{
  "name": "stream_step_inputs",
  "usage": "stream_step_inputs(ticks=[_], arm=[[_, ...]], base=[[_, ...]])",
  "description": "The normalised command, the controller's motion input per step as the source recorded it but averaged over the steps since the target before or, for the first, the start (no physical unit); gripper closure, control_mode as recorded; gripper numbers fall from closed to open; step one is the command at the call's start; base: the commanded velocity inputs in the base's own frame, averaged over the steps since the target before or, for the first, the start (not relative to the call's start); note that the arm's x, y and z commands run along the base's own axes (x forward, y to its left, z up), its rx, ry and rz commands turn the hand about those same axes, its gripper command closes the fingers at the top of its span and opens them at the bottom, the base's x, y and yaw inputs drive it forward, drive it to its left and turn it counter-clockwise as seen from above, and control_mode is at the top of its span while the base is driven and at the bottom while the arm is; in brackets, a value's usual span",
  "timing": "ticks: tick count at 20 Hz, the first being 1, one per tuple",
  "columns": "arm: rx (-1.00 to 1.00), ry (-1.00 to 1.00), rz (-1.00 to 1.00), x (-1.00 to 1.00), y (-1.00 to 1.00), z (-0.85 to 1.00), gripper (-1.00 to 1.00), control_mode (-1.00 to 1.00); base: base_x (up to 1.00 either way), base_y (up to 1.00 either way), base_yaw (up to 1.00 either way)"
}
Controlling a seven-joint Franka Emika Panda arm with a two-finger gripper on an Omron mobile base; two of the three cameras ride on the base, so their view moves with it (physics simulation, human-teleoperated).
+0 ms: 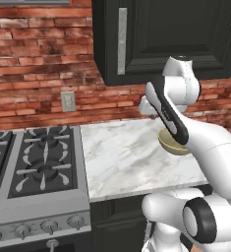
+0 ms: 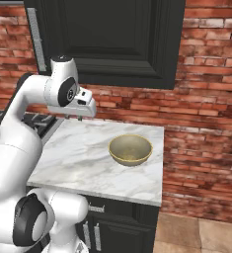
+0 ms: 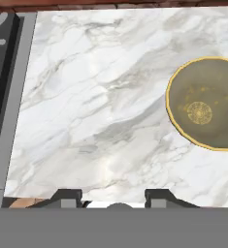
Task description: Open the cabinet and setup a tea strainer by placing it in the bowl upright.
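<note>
While the black wall cabinet [image 1: 171, 34] is standing shut, the gripper [image 2: 81, 116] is hovering over the marble counter [image 2: 83, 153], jaws partly open and holding nothing, beside the empty olive-gold bowl [image 2: 130, 149]; it should be rising squarely toward the silver bar handle [image 1: 122, 41].

No readable text anywhere right now: the round logo and small lettering on the arm are too small to read. The black cabinet [image 1: 161, 34] door is plain panelling, its silver handle [image 1: 122, 42] bare. The stove [image 1: 36, 167] knobs carry no legible markings, the wall outlet [image 1: 68, 101] is blank, and the bowl [image 3: 207, 102] shows just a faint round pattern, no writing.
</note>
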Motion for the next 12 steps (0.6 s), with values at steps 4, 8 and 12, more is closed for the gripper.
stream_step_inputs(ticks=[4,8,12], arm=[[0.0,-0.01,0.0,-0.01,0.16,0.0,-1.0,-1.0],[-0.04,-0.32,0.0,-0.09,0.6,0.38,-1.0,-1.0],[-0.01,-0.39,0.0,-0.3,0.32,0.93,-1.0,-1.0]], base=[[0.0,0.0,0.0],[0.0,0.0,0.0],[0.0,0.0,0.0]])
